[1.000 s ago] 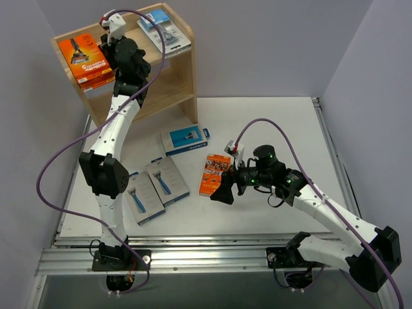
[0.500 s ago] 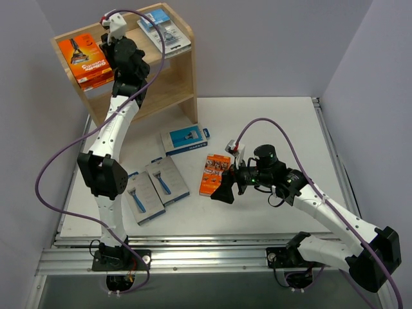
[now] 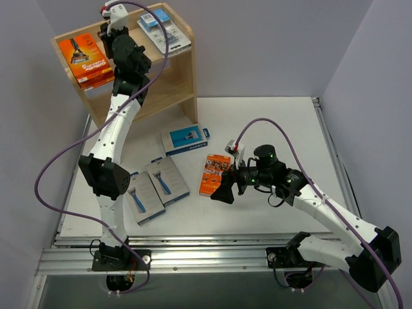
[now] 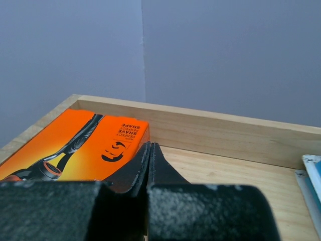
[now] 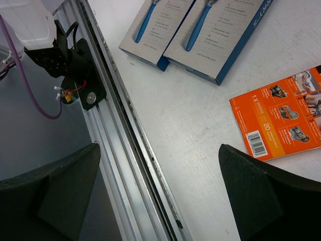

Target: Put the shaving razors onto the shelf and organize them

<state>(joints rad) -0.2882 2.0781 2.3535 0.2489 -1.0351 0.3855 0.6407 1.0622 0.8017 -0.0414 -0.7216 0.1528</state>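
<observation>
The wooden shelf stands at the back left. On its top lie an orange razor pack and a clear blister pack with a blue header. My left gripper is shut and empty, low over the shelf top, just right of the orange pack. On the table lie two grey-and-blue razor boxes, a blue box and a small orange pack. My right gripper hangs open and empty beside that orange pack.
The aluminium rail runs along the table's near edge, with the left arm's base bolted to it. Purple cables loop off both arms. Grey walls close in the back and sides. The shelf's raised rim is just ahead of my left fingers.
My left wrist has moved a little toward the back of the shelf top, still shut. The right arm has not moved.
</observation>
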